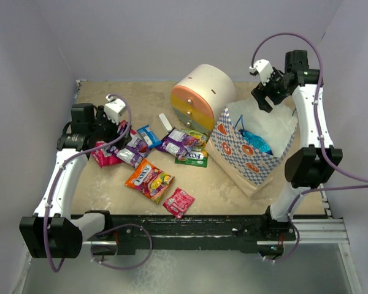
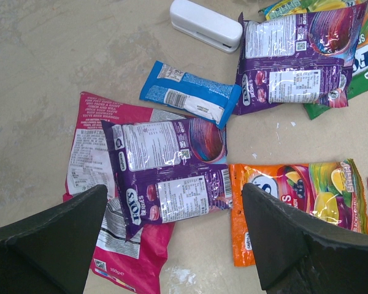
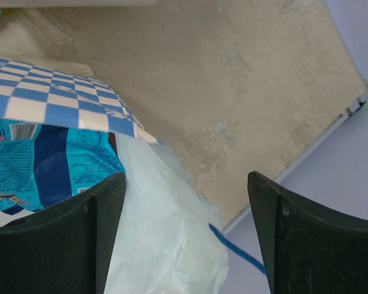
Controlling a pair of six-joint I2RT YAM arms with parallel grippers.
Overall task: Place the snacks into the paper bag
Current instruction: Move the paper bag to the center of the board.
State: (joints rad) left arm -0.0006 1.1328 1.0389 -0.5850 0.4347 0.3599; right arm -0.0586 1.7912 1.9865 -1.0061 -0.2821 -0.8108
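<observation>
The paper bag (image 1: 248, 160) stands open at the right, a blue snack packet (image 1: 256, 142) inside it. In the right wrist view I see its checkered band (image 3: 61, 98), the blue packet (image 3: 43, 159) and a blue cord handle (image 3: 236, 251). My right gripper (image 1: 263, 101) (image 3: 185, 177) is open and empty above the bag's far rim. My left gripper (image 1: 121, 130) (image 2: 174, 188) is open and empty, hovering over a purple packet (image 2: 168, 174) that lies on a pink packet (image 2: 86, 159). A blue packet (image 2: 190, 95), a second purple one (image 2: 297, 55), an orange one (image 2: 300, 190) and a green one (image 2: 356, 70) lie nearby.
A cream round drawer unit (image 1: 202, 98) stands at the back, just left of the bag. A small white stick-shaped object (image 1: 166, 122) (image 2: 205, 24) lies behind the packets. A small pink packet (image 1: 178, 203) lies near the front edge. Purple walls enclose the table.
</observation>
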